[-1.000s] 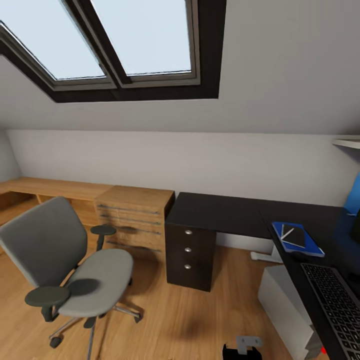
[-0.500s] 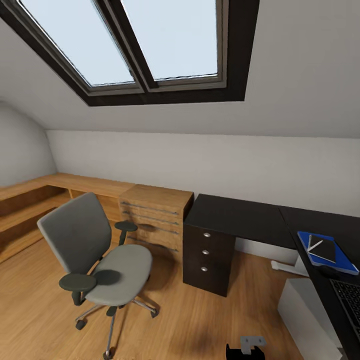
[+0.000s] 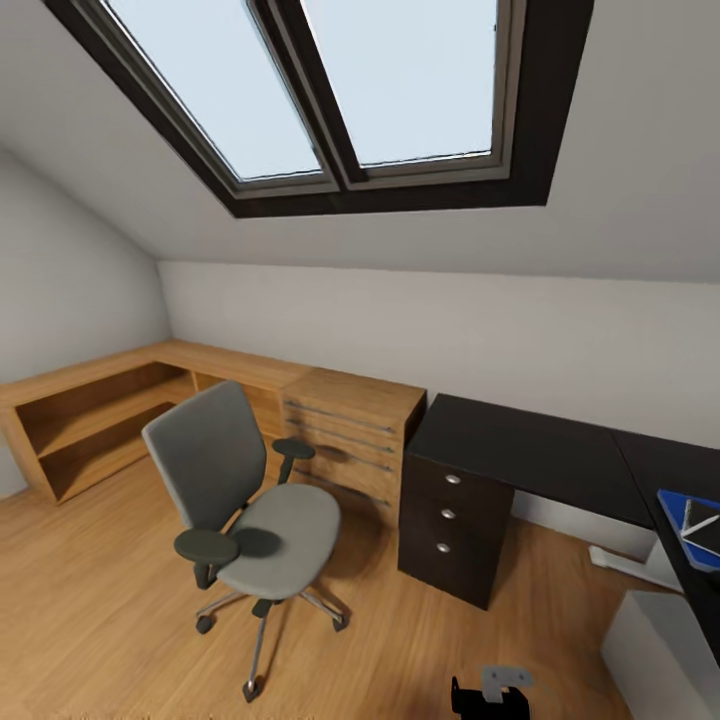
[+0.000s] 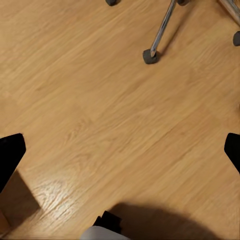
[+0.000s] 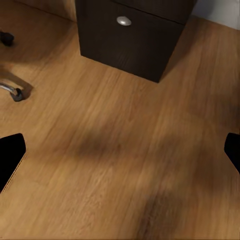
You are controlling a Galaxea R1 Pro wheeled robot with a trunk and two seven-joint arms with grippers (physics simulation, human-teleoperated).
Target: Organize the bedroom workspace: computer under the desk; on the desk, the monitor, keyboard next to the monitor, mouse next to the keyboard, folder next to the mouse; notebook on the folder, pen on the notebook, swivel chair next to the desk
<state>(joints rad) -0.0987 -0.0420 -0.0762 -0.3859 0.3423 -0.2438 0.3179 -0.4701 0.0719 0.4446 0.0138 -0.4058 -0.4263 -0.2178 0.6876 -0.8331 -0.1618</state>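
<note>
An attic bedroom: the view has turned left, bringing the swivel chair (image 3: 245,500) to centre, apart from the desk (image 3: 540,462). The folder (image 3: 692,520) lies there. Both claws are spread open, empty.

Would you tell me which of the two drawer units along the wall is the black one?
The black drawer unit under the desk, with three round knobs; the light wooden dresser beside it has long bar handles.

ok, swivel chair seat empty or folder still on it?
Empty: swivel chair seat is bare grey; the folder lies on the desk.
</note>
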